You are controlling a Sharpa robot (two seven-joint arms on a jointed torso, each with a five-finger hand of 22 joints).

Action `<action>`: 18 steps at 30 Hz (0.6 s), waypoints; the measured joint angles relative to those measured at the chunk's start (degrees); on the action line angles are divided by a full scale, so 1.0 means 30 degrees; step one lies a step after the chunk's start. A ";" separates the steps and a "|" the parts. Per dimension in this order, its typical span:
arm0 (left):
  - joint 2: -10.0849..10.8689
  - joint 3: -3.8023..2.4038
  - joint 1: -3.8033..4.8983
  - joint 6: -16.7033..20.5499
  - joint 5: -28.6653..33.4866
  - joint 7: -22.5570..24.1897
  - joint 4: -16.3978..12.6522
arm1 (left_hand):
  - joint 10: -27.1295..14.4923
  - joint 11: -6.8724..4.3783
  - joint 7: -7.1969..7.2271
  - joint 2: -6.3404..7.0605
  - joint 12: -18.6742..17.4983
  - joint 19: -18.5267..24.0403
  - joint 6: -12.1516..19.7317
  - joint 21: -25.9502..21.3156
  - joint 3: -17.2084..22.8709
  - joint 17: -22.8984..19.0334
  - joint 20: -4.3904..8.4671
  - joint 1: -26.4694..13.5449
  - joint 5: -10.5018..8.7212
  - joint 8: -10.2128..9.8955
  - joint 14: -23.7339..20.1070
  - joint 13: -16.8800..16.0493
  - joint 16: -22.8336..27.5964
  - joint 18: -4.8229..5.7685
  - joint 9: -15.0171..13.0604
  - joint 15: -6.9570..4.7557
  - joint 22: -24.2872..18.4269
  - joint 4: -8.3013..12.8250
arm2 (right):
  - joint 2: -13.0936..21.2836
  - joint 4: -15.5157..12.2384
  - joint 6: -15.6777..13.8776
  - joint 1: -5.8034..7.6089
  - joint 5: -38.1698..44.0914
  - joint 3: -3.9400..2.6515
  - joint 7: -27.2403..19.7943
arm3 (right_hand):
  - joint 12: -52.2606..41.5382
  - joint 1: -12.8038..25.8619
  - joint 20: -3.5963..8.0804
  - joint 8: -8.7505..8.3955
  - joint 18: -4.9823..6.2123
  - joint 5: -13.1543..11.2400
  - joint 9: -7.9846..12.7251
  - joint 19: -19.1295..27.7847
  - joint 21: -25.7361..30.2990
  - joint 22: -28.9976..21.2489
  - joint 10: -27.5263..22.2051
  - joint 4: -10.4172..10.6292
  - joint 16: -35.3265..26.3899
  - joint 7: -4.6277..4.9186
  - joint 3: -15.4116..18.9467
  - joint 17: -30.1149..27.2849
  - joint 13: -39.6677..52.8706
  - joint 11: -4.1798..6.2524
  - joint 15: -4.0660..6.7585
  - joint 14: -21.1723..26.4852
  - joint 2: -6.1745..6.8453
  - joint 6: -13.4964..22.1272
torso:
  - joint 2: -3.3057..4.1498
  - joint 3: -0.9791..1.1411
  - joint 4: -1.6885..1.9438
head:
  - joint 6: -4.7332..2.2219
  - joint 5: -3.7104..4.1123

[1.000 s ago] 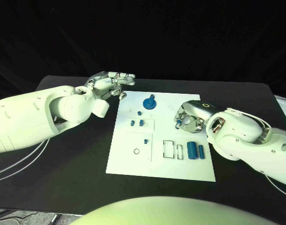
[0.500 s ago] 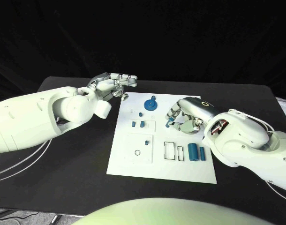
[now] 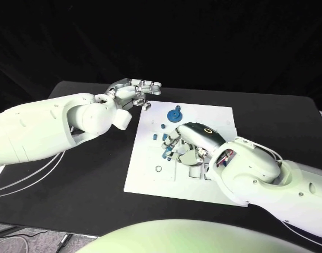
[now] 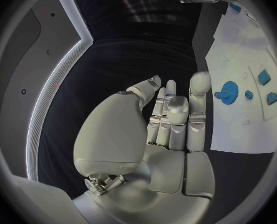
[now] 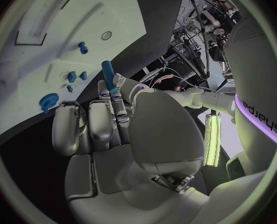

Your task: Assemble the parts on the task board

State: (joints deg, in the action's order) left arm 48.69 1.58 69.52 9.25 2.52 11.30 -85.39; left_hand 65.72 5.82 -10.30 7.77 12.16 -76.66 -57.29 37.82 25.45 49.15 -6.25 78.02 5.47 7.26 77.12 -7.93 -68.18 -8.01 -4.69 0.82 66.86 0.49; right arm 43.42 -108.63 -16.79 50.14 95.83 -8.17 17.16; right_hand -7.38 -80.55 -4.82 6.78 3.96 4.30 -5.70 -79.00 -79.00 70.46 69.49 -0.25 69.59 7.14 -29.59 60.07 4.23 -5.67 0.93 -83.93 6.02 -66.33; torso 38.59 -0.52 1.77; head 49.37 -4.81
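The blue peg [image 5: 107, 70] seems pinched in the right hand [image 5: 107, 119] fingertips.

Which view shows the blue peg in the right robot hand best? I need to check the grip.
The right wrist view: the blue peg stands clear between the right robot hand's fingertips. The head view shows a blue bit under that hand. The left wrist view shows only a bit of it.
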 measured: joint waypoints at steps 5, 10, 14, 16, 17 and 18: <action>-0.0029 0.0000 0.0001 -0.0007 -0.0001 0.0000 -0.0004 | 0.0000 0.0000 0.0000 0.0000 0.0000 0.0000 0.0000 0.0000 0.0000 0.0000 0.0000 0.0000 0.0000 0.0000 0.0000 0.0001 0.0000 -0.0001 -0.0001 -0.0001 0.0001 0.0000 | -0.0766 0.0692 0.0102 -0.0145 -0.0041 0.0460 -0.0304 | 0.0068 0.0000 0.0000 -0.0073 0.0000 0.0088 0.0001 0.0000 0.0000 -0.0020 -0.0001 -0.0003 0.0000 0.0000 -0.0002 0.0001 0.0002 0.0000 -0.0001 0.0000 0.0000 0.0001 | 0.0002 0.0000 0.0011 | 0.0086 -0.0145; -0.0045 0.0000 0.0001 -0.0010 -0.0002 -0.0001 -0.0010 | 0.0000 0.0000 0.0000 0.0000 0.0000 0.0000 0.0000 0.0000 0.0001 0.0000 0.0000 0.0000 0.0000 0.0000 0.0000 -0.0016 0.0000 -0.0002 -0.0001 0.0000 0.0001 0.0000 | -0.1287 0.1444 0.0295 -0.0195 -0.0076 0.0802 -0.0546 | 0.0118 0.0000 -0.0001 -0.0075 0.0000 0.0096 0.0002 0.0000 0.0000 -0.0020 0.0000 -0.0026 -0.0001 0.0001 -0.0024 0.0000 0.0002 0.0000 -0.0001 0.0000 0.0001 0.0001 | 0.0005 0.0013 0.0000 | 0.0179 -0.0275; -0.0054 0.0000 0.0001 -0.0012 -0.0002 -0.0002 -0.0019 | 0.0000 0.0000 0.0000 0.0000 0.0000 0.0000 0.0000 0.0000 0.0001 0.0000 0.0000 0.0000 0.0000 0.0000 0.0000 -0.0015 0.0000 0.0000 -0.0001 -0.0001 0.0001 0.0000 | -0.1578 0.1855 0.0481 -0.0246 -0.0096 0.0944 -0.0668 | 0.0155 -0.0001 -0.0001 -0.0076 0.0001 0.0098 0.0005 0.0000 0.0001 -0.0020 -0.0001 -0.0051 -0.0001 0.0001 -0.0049 0.0000 0.0003 0.0000 -0.0001 0.0000 0.0001 0.0002 | 0.0015 0.0029 -0.0022 | 0.0203 -0.0344; -0.0054 -0.0001 0.0002 -0.0012 -0.0003 -0.0003 -0.0019 | 0.0000 0.0000 0.0000 0.0000 0.0000 0.0000 0.0000 0.0001 0.0000 0.0000 0.0000 0.0000 0.0000 0.0000 0.0000 -0.0015 0.0000 0.0000 -0.0001 -0.0001 0.0001 0.0000 | -0.1662 0.1961 0.0563 -0.0266 -0.0100 0.0974 -0.0701 | 0.0190 -0.0001 -0.0001 -0.0076 0.0001 0.0098 0.0006 0.0001 0.0001 -0.0020 -0.0001 -0.0051 -0.0001 0.0001 -0.0049 0.0000 0.0003 0.0001 -0.0001 0.0000 0.0001 0.0002 | 0.0018 0.0035 -0.0027 | 0.0207 -0.0361; -0.0056 -0.0001 0.0002 -0.0012 -0.0003 -0.0003 -0.0020 | -0.0028 -0.0029 0.0000 0.0000 0.0000 0.0000 0.0000 0.0001 0.0001 0.0000 0.0000 0.0000 0.0000 0.0000 0.0000 -0.0015 0.0000 0.0000 -0.0002 0.0000 0.0002 0.0000 | -0.1717 0.2035 0.0624 -0.0278 -0.0101 0.0994 -0.0726 | 0.0192 -0.0001 -0.0001 -0.0076 -0.0001 0.0098 0.0007 0.0000 0.0001 -0.0019 0.0000 -0.0052 -0.0001 0.0001 -0.0049 0.0000 0.0003 0.0000 -0.0001 0.0000 0.0002 0.0002 | 0.0020 0.0037 -0.0031 | 0.0209 -0.0363; -0.0058 -0.0001 0.0002 -0.0012 -0.0003 -0.0004 -0.0020 | -0.0053 -0.0053 0.0000 0.0000 0.0000 0.0000 0.0000 0.0001 0.0001 0.0000 0.0000 0.0000 0.0000 0.0000 0.0000 -0.0015 0.0000 0.0000 -0.0001 -0.0001 0.0002 0.0000 | -0.1753 0.2086 0.0666 -0.0287 -0.0101 0.1006 -0.0740 | 0.0194 -0.0001 -0.0001 -0.0076 -0.0001 0.0098 0.0008 0.0000 0.0001 -0.0019 0.0000 -0.0052 -0.0002 0.0001 -0.0050 0.0000 0.0004 0.0000 -0.0001 0.0000 0.0002 0.0003 | 0.0024 0.0038 -0.0033 | 0.0209 -0.0370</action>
State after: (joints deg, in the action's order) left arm 48.51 1.58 69.53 9.21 2.51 11.29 -85.45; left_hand 65.56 5.67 -10.30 7.77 12.16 -76.66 -57.29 37.82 25.46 49.15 -6.25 78.02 5.47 7.26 77.12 -7.97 -68.18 -8.01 -4.69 0.82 66.87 0.49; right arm 38.16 -102.37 -14.79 49.28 95.53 -5.15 14.94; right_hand -6.80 -80.55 -4.82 6.55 3.95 4.59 -5.68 -79.00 -79.00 70.40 69.49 -0.41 69.58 7.14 -29.74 60.07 4.24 -5.67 0.92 -83.93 6.02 -66.32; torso 38.66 -0.41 1.68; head 50.00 -5.92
